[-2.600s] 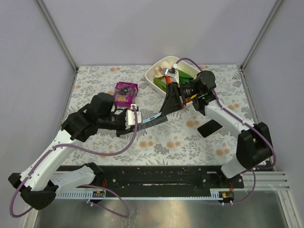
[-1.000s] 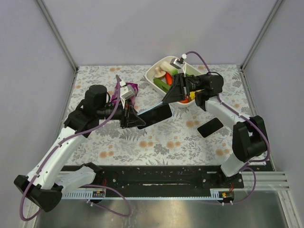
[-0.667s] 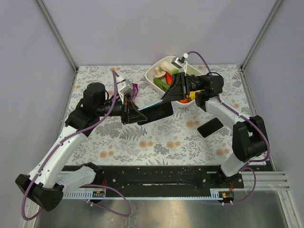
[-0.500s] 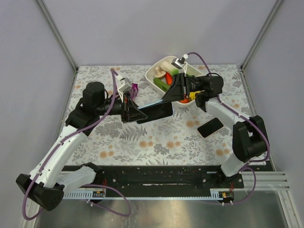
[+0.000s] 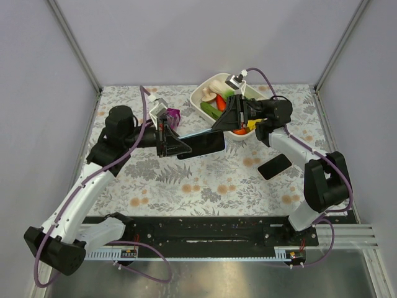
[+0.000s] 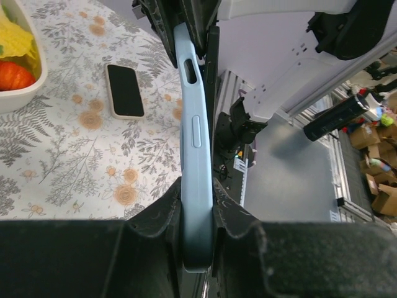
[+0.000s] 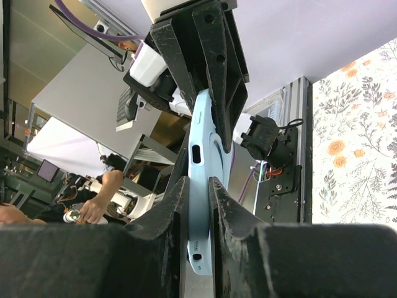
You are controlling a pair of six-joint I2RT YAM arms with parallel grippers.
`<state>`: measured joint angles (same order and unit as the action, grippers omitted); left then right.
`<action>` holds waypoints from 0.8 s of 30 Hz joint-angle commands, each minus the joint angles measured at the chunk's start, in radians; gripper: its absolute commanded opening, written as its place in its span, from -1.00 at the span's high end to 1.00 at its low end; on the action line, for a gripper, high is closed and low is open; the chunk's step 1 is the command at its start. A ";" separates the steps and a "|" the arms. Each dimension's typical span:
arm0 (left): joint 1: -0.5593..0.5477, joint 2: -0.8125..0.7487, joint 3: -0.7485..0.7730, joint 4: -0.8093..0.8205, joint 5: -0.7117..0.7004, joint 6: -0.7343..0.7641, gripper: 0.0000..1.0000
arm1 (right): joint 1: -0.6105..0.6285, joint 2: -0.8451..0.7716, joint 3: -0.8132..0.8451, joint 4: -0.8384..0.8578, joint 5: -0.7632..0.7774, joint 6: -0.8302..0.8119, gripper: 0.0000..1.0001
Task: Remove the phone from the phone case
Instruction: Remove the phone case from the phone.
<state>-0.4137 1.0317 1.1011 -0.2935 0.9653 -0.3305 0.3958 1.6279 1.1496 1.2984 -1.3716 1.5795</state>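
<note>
The phone (image 5: 203, 144), dark screen showing, sits in a light blue phone case (image 5: 196, 134) and hangs above the table between both arms. My left gripper (image 5: 173, 141) is shut on its left end; in the left wrist view the case's edge (image 6: 195, 136) runs up from my fingers (image 6: 166, 214), with the phone's dark edge (image 6: 213, 93) beside it. My right gripper (image 5: 224, 121) is shut on the other end, and in the right wrist view the case (image 7: 205, 155) stands between its pads (image 7: 177, 205).
A second phone (image 5: 274, 166) lies flat on the floral table (image 5: 205, 186) at the right, also seen as that phone (image 6: 124, 90) in the left wrist view. A white tray (image 5: 203, 93) of toy food stands at the back. A purple box (image 5: 173, 115) sits behind the left gripper.
The left arm has moved only very slightly, carrying its end of the cased phone with it. The right arm has hardly moved and still holds its end.
</note>
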 commanded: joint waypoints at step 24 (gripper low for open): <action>0.076 0.034 -0.222 1.427 0.033 -0.728 1.00 | 0.193 0.066 0.006 0.131 -0.109 -0.036 1.00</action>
<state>-0.3298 1.0702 0.8127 0.7227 1.2591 -0.9764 0.4545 1.6341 1.2167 1.3487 -1.3712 1.6352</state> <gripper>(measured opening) 0.205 0.230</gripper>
